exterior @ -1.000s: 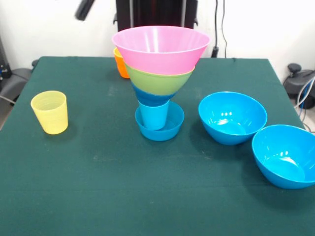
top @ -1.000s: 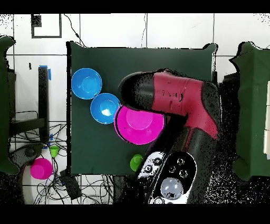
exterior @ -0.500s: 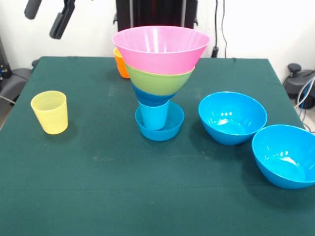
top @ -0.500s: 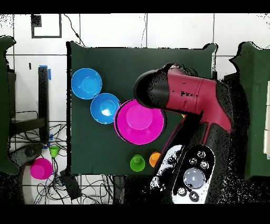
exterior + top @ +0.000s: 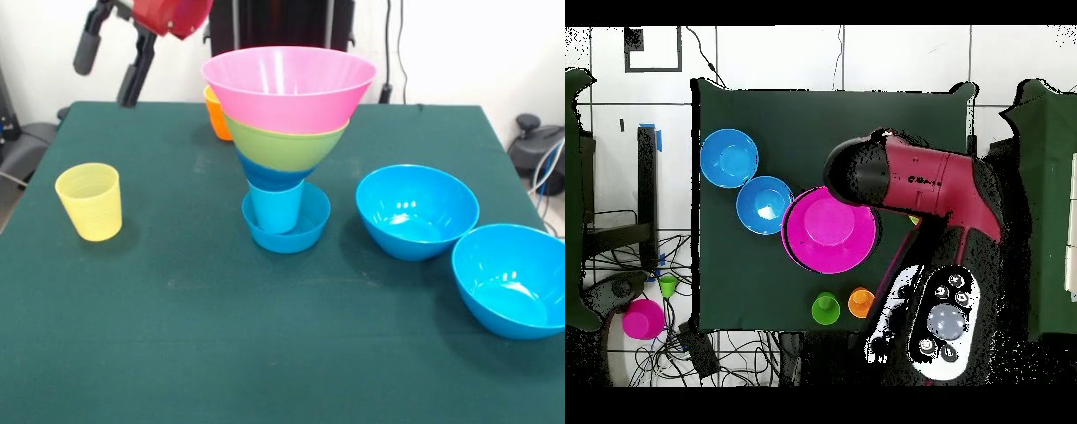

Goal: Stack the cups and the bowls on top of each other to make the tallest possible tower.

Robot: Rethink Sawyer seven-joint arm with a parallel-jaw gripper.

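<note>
The tower stands mid-table: a small blue bowl at the base, a light blue cup, a blue bowl, a lime green bowl and the pink bowl on top. From overhead the pink bowl hides the rest. My gripper hangs open and empty at the upper left, above and behind the yellow cup. The orange cup peeks out behind the tower. Orange and green cups stand near my base. Two large blue bowls sit at the right.
My red arm reaches over the table beside the tower and covers the yellow cup in the overhead view. The two loose blue bowls touch each other near the table edge. Cables and a pink object lie off the table.
My gripper has come down in the front view; the red wrist now shows at the top. Cups, bowls and tower have not moved.
</note>
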